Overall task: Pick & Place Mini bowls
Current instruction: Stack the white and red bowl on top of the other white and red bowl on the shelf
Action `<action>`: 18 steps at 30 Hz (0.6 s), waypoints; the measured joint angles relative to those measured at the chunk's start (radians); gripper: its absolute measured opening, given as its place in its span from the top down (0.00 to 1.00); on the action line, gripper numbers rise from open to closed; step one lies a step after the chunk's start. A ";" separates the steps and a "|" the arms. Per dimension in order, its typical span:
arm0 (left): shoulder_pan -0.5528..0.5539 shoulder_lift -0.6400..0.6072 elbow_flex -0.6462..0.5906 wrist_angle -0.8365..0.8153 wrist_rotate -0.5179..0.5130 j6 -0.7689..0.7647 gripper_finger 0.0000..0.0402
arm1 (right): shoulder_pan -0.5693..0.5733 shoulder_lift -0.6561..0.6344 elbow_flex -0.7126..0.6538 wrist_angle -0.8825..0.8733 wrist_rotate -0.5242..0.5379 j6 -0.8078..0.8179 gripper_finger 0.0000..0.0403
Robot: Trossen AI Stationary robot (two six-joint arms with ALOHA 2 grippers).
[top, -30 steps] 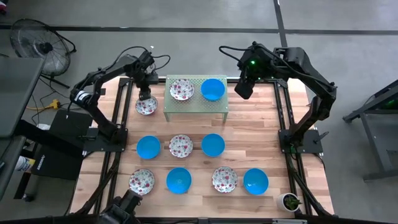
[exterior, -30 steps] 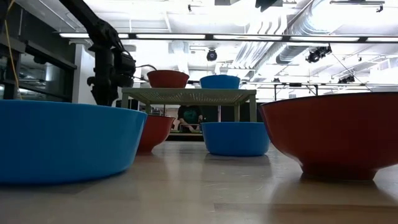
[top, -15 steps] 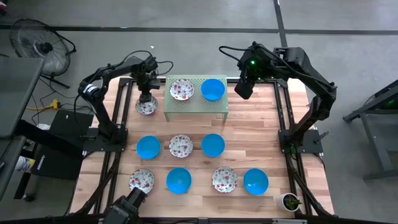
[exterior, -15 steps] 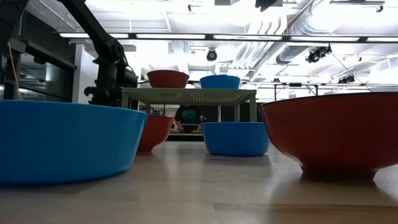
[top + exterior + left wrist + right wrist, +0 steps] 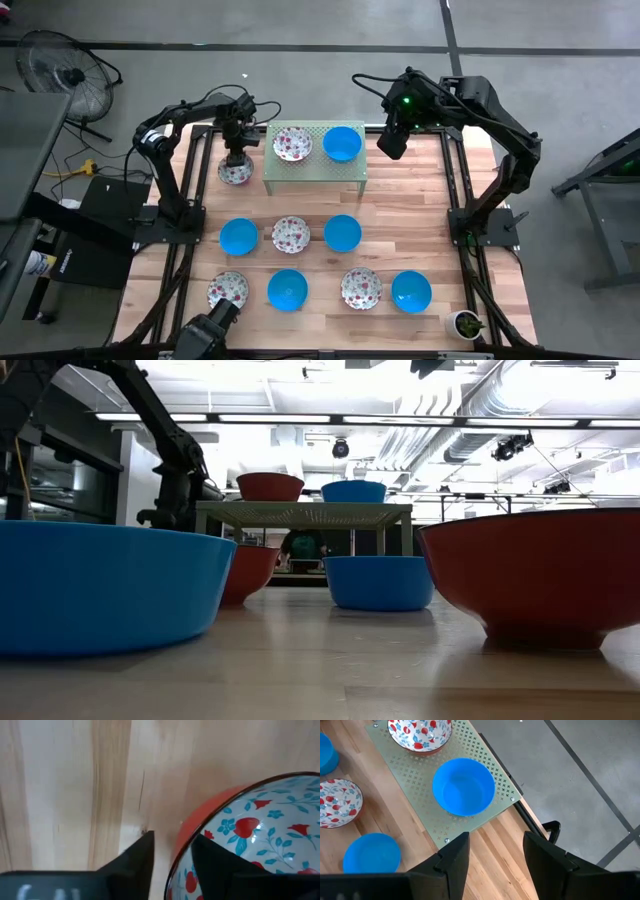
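My left gripper (image 5: 237, 155) is open and low over a white floral mini bowl (image 5: 235, 172) that sits on the table left of the pale green rack (image 5: 315, 170). In the left wrist view one finger (image 5: 140, 857) stands outside the bowl's rim (image 5: 176, 860) and the other finger (image 5: 220, 865) inside it, with bare wood showing between the outer finger and the red wall. My right gripper (image 5: 492, 860) is open and hangs in the air past the rack's far right corner. A floral bowl (image 5: 292, 144) and a blue bowl (image 5: 342, 143) sit on the rack.
Three bowls form a middle row: blue (image 5: 238, 236), floral (image 5: 291, 235), blue (image 5: 342, 232). Several more line the near edge, from a floral one (image 5: 228, 292) to a blue one (image 5: 411, 291). A small potted plant (image 5: 465, 323) stands at the near right corner. A fan (image 5: 60, 70) stands off the table's far left.
My left gripper has edged slightly toward the table's right and near side over the floral bowl, while its arm folded in toward the far edge and the wrist turned. The bowl has stayed in place.
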 joint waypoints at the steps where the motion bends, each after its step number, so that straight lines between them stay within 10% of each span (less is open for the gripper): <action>1: 0.000 0.000 0.000 0.002 -0.004 -0.002 0.76 | 0.000 0.000 0.000 0.000 0.000 0.000 0.57; 6: 0.001 -0.003 0.002 -0.020 -0.022 -0.020 0.96 | 0.000 0.000 0.000 0.000 0.000 0.000 0.58; 18: 0.025 0.003 0.046 -0.168 0.039 -0.060 0.99 | 0.000 0.000 0.000 0.000 -0.026 -0.002 0.59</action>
